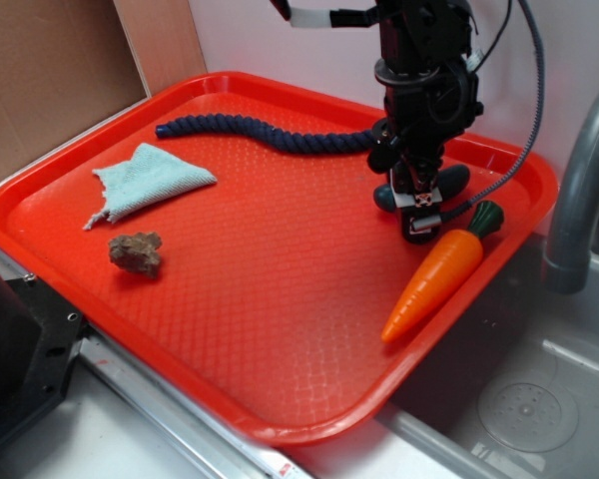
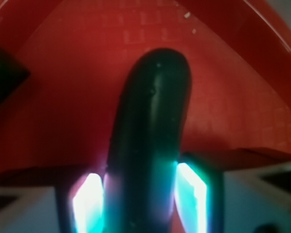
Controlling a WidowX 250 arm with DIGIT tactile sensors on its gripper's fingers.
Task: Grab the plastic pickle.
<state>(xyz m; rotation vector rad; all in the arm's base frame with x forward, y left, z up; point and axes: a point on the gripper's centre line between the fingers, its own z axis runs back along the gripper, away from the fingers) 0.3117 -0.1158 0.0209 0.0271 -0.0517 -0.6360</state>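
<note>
Looking down your wrist view, the gripper (image 2: 140,194) straddles the plastic pickle (image 2: 153,131), fingers (image 2: 89,201) seemingly pressed against both sides, on the red tray (image 1: 230,299).

rope (image 1: 265,134), cloth (image 1: 145,181), rock (image 1: 136,252), carrot (image 1: 441,275), tray (image 1: 280,329).

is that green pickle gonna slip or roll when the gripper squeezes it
The pickle looks glossy and smooth, so it may slide between the fingers flanking it. Its rounded sausage shape suggests it could roll on the tray if nudged. It shows no denting, so it is probably stiff.
</note>
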